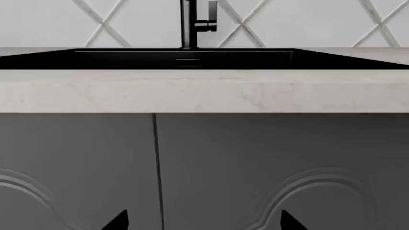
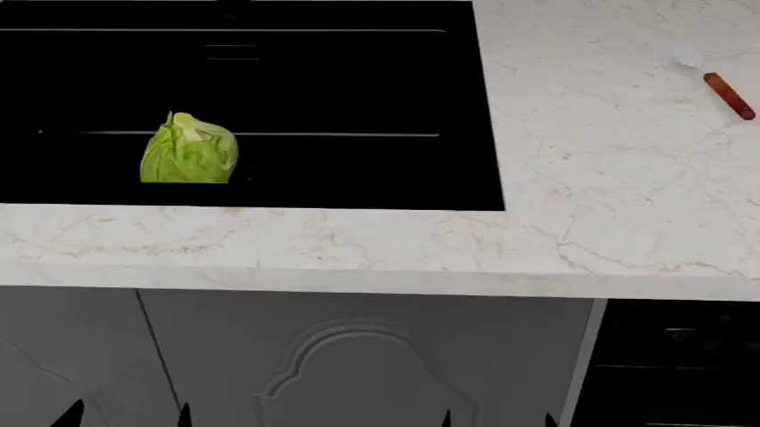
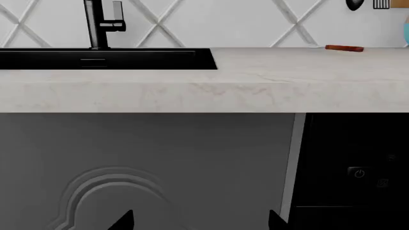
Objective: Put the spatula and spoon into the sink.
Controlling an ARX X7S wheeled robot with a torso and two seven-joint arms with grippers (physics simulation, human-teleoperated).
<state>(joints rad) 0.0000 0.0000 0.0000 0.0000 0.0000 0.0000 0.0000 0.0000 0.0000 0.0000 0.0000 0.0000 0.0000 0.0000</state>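
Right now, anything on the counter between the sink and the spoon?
No. In the head view the stretch of marble counter from the sink rim to the spoon is bare. The cabbage sits inside the basin, on the near side.

Your head camera looks steeply down over the bench (image 2: 594, 222), near enough that the sink (image 2: 356, 89) fills its upper left and the spoon (image 2: 716, 82) sits at its far right edge. Both wrist cameras sit above the bench top, tilted downward, taking in the cabinet doors (image 1: 255, 163) and the tiled wall beyond. You get the tap (image 1: 190, 24) in both wrist views — the left one faces it squarely, the right one stands further right, catching the spoon too.
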